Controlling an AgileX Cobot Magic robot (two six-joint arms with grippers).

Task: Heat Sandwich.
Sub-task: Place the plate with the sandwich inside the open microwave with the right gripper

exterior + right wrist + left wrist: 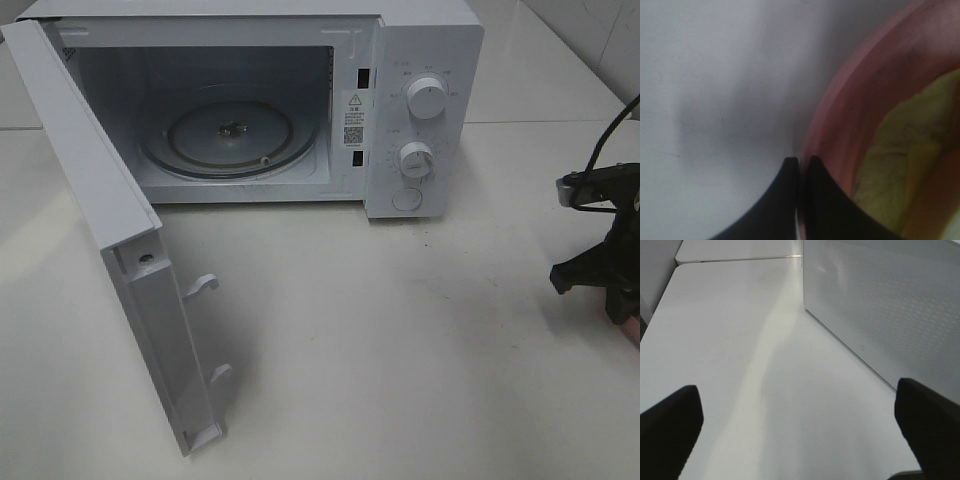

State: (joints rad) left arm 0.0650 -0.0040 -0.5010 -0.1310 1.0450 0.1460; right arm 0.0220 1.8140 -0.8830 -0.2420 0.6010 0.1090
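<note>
1. Sandwich [905, 150] position: it lies on the pink plate [850, 100], at the far right of the surface [400, 350] on your right arm's side, well apart from the microwave [425, 50].
2. Your right gripper [800, 162] shows its fingers [822, 200] closed to a sliver right at the plate's rim, apparently pinching it. How much rim lies between them you cannot tell.
3. Your left gripper [796, 385] hangs with its fingers [670, 430] spread wide, holding nothing, beside a perforated white panel [890, 305] of the microwave.
4. Risk: a thin edge pinch carries the whole plate from one side. Lift sharply and the plate could tip or slip out, and the sandwich would slide off.
5. Risk: the open door [100, 200] juts forward on the left and the cavity mouth is low. Come in tilted or too high and the plate may clip the frame before reaching the glass turntable [235, 135].
6. Risk: drag instead of lifting and the plate could twist in the pinch.
</note>
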